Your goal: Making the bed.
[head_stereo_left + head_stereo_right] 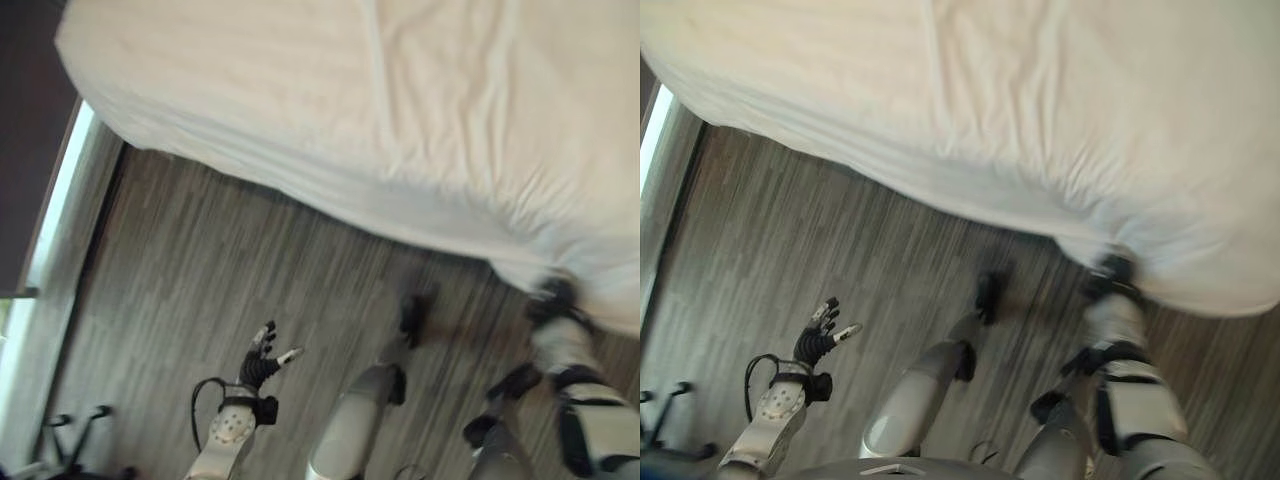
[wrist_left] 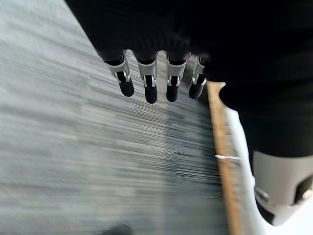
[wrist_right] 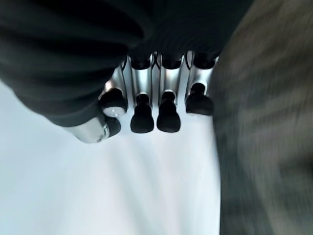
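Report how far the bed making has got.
Done: a white sheet covers the bed, though creased with a long fold. In hand: the right hand is at the sheet's hanging corner, fingers curled in its wrist view, with no cloth seen gripped. The left hand hangs open over the floor. Left: smoothing the creases.

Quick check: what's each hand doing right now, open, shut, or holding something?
Left hand: open, fingers spread over the floor, holding nothing.
Right hand: fingers curled at the white sheet; whether they pinch it cannot be told.
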